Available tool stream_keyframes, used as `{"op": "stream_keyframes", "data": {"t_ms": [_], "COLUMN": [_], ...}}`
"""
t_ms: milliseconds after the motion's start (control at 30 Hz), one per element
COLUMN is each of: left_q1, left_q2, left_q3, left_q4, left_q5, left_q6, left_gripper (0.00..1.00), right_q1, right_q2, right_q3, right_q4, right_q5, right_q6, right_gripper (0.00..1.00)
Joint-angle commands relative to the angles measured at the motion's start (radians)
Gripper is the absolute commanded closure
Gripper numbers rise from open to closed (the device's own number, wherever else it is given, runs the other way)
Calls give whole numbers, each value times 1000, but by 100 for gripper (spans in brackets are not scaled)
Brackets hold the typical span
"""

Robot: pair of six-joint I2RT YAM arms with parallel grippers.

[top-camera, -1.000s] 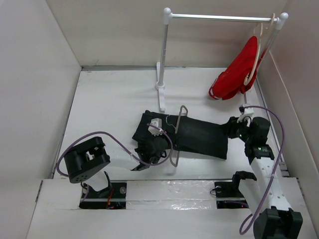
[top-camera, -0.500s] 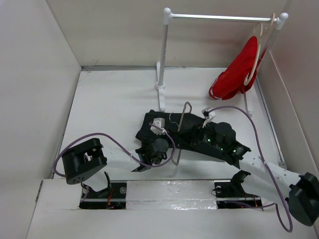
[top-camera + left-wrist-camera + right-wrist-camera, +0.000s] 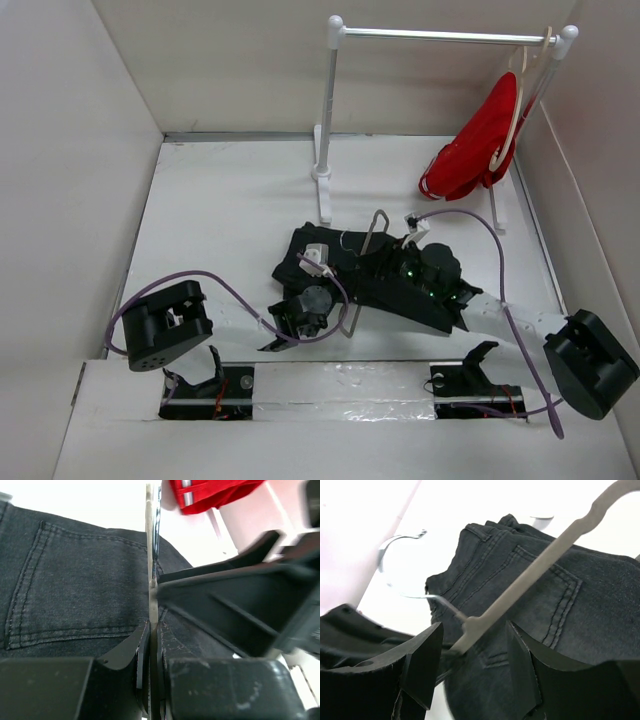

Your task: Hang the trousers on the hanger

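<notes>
The trousers (image 3: 75, 580) lie in the middle of the surface (image 3: 220, 220), and the hanger (image 3: 540, 562) is across them. The left fingers (image 3: 122, 655) are closed tightly on the hanger's thin frame. The right fingers (image 3: 422, 655) are partly open and hold nothing, one on each side of the hanger's bar.

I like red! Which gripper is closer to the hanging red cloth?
Right. The right gripper is over the black denim trousers, toward the red cloth; the left gripper, pinching the thin grey hanger, is farther off, near-left.
</notes>
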Motion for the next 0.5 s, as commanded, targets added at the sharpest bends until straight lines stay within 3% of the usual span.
{"op": "stream_keyframes", "data": {"t_ms": [0,267,467], "left_q1": [-10,-10,-10], "left_q2": [-33,-8,7], "left_q3": [-4,-9,13], "left_q4": [228,310,304], "left_q5": [59,108,113], "left_q6": [56,145,199], "left_gripper": [100,100,100], "right_q1": [-7,-28,-39], "right_q2": [35,92,102], "right_q3": [5,-18,-7], "right_q4": [124,222,263], "right_q5": [-1,-95,-171], "right_q6": [26,52,87], "right_gripper": [42,44,53]}}
